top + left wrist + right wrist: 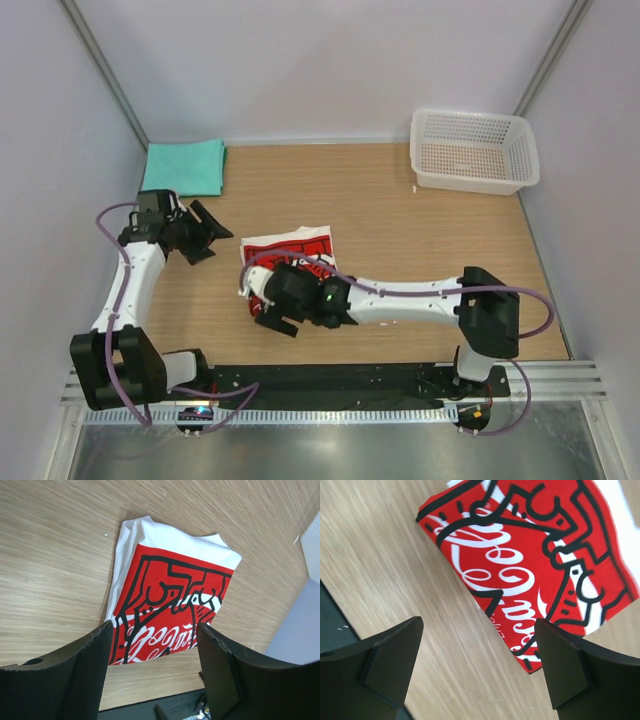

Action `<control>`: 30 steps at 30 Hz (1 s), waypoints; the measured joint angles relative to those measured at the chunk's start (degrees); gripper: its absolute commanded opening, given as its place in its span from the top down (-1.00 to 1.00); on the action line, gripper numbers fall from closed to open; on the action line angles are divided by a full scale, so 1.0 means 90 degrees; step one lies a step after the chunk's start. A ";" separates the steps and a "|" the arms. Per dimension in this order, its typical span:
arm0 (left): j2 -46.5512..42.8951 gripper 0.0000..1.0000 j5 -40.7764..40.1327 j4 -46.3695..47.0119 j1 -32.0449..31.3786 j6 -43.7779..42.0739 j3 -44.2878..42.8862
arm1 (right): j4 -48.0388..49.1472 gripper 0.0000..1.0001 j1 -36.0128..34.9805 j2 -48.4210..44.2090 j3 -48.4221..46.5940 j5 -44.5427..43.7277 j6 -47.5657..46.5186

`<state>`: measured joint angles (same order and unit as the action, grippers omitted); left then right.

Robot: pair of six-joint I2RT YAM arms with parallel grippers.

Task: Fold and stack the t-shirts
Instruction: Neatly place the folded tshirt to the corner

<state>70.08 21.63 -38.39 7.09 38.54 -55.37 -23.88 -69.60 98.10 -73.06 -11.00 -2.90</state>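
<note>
Jaws on left gripper and right gripper are standing apart, empty, at 9 and 6 o'clock of folded white shirt, likely leaving it free for stacking on teal shirt at 11 o'clock.

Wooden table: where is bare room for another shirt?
Free: between the teal-green cloth shirt and the white plastic mesh basket, and in front of it. Crowded: left gripper and right gripper hover by the white red-printed shirt.

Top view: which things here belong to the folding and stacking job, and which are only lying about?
For the job:
folded white cloth t-shirt with red print
folded plain teal-green cloth t-shirt

Only lying about:
white plastic mesh basket, in the far right corner
</note>
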 measured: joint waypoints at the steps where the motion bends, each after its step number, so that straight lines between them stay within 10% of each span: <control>1: 0.0051 -0.41 -0.0027 0.0002 0.0024 0.0053 0.0000 | 0.0180 -1.00 -0.0274 0.0005 0.0153 -0.0369 -0.0294; 17: 0.0430 -0.50 -0.0121 0.0039 0.0359 0.0503 0.0393 | 0.2871 -0.55 -0.1632 0.1819 0.0646 -0.3048 -0.3075; 30: 0.0277 -0.80 -0.0192 -0.0007 0.0884 0.0675 0.0750 | 0.3621 0.39 -0.1314 0.2181 0.0646 -0.2642 -0.3891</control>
<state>72.58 19.90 -38.46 15.05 44.62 -48.62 8.71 -81.43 117.73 -67.24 -34.79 -37.91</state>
